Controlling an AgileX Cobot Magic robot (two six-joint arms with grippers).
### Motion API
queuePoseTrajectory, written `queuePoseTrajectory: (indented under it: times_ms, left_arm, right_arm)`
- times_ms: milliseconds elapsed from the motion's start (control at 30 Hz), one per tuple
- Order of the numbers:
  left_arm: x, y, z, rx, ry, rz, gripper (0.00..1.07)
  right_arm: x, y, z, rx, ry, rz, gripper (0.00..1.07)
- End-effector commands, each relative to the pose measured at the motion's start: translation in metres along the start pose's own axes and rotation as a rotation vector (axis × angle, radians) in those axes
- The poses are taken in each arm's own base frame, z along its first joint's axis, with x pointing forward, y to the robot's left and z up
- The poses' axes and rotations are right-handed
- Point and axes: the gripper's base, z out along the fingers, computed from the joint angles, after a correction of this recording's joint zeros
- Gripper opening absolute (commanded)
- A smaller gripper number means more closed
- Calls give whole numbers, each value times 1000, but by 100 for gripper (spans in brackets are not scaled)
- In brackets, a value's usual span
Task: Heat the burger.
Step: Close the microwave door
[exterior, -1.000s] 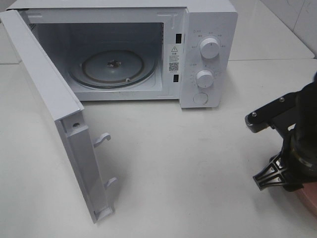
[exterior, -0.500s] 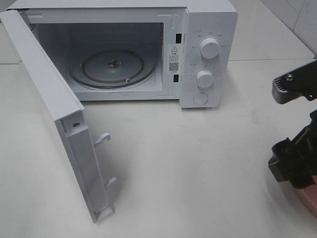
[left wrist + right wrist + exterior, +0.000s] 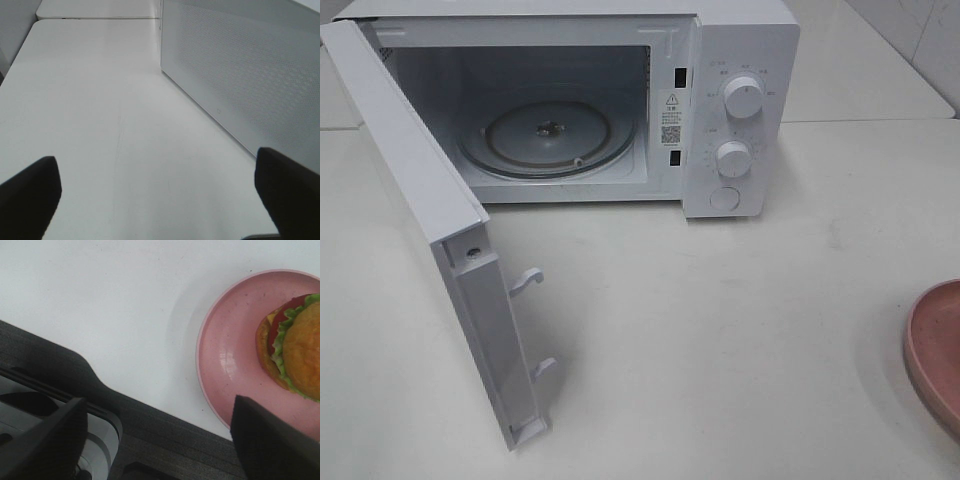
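Observation:
The burger (image 3: 300, 347), with its golden bun, green lettuce and red tomato, sits on a round pink plate (image 3: 230, 355) in the right wrist view. My right gripper (image 3: 160, 435) hovers above the table beside the plate, open, with nothing between its fingers (image 3: 270, 440). In the exterior view only the plate's edge (image 3: 935, 345) shows at the far right; the burger and both grippers are out of that view. The left gripper (image 3: 157, 187) is open over bare table, empty.
The white microwave (image 3: 750, 50) stands at the back with its door (image 3: 410, 170) swung wide to the left and its glass turntable (image 3: 548, 135) bare. A perforated white microwave panel (image 3: 240, 65) is close beside the left gripper. A dark structure (image 3: 150, 420) lies under the right gripper.
The right arm has pulled out of the exterior view to the right, uncovering the pink plate's edge. The microwave and its door have not moved.

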Motion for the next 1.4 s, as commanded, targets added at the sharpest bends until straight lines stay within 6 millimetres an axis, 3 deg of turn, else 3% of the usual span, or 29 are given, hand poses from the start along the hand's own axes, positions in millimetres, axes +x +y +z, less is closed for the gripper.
queuePoseTrajectory:
  times_ms: [33, 100, 200, 367, 533, 833, 1400]
  left_arm:
    - [1, 0, -2, -3, -25, -4, 98]
    - [1, 0, -2, -3, -25, -4, 98]
    - [1, 0, -2, -3, -25, -4, 98]
    - [1, 0, -2, -3, -25, -4, 98]
    - [1, 0, -2, -3, -25, -4, 98]
    - [1, 0, -2, -3, -25, -4, 98]
    - [1, 0, -2, -3, -25, -4, 98]
  right_arm:
    - [9, -5, -12, 6, -18, -5, 76]
    - [28, -12, -23, -2, -69, 17, 76]
    - [33, -14, -25, -4, -92, 28, 76]
    - [61, -24, -32, 73, -229, 93, 76]
    - [77, -20, -30, 96, -352, 161, 76]
    - [93, -13, -34, 183, -632, 294, 76]
    - [95, -11, -35, 203, -651, 316, 76]
